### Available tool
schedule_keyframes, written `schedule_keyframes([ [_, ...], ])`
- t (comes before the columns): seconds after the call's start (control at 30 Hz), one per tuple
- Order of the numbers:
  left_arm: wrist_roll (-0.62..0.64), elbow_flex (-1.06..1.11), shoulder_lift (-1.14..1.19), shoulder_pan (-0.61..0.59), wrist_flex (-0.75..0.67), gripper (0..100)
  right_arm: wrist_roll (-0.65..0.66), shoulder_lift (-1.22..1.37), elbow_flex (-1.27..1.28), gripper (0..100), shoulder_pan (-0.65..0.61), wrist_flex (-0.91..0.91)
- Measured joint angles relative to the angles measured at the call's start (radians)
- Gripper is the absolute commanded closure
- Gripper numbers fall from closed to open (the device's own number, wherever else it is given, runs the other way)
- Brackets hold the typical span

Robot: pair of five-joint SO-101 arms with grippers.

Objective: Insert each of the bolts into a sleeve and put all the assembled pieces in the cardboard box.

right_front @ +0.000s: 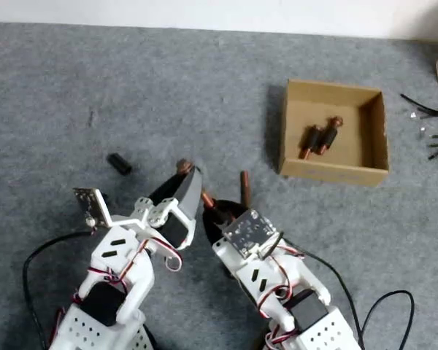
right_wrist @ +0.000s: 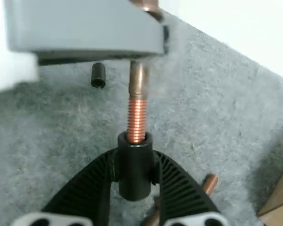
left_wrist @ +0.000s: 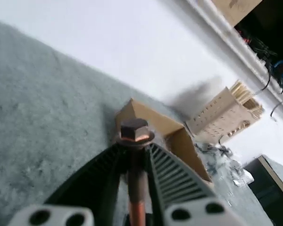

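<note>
The left gripper [left_wrist: 135, 149] clamps a copper bolt [left_wrist: 134, 132], its hex head just past the jaws. Behind it, a cardboard box [left_wrist: 174, 136] sits on grey carpet [left_wrist: 37, 113].

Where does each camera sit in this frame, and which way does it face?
High: fixed overhead, looking down at both arms, the box and table.
Left wrist: behind left gripper, facing the box past its bolt.
Right wrist: behind right gripper, facing its sleeve.
Shared: both wrist views show the bolt.
</note>
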Motion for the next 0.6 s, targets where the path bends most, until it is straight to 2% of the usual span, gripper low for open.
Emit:
schedule_keyframes([
  [0.37,-0.055,0.000,0.002,0.012,0.041,99,0.008,0.000,0.000,99.3,-0.003,-0.002],
  [0.6,-0.069,0.003,0.068,0.118,0.087,99,0.008,0.000,0.000,99.3,0.000,-0.002],
])
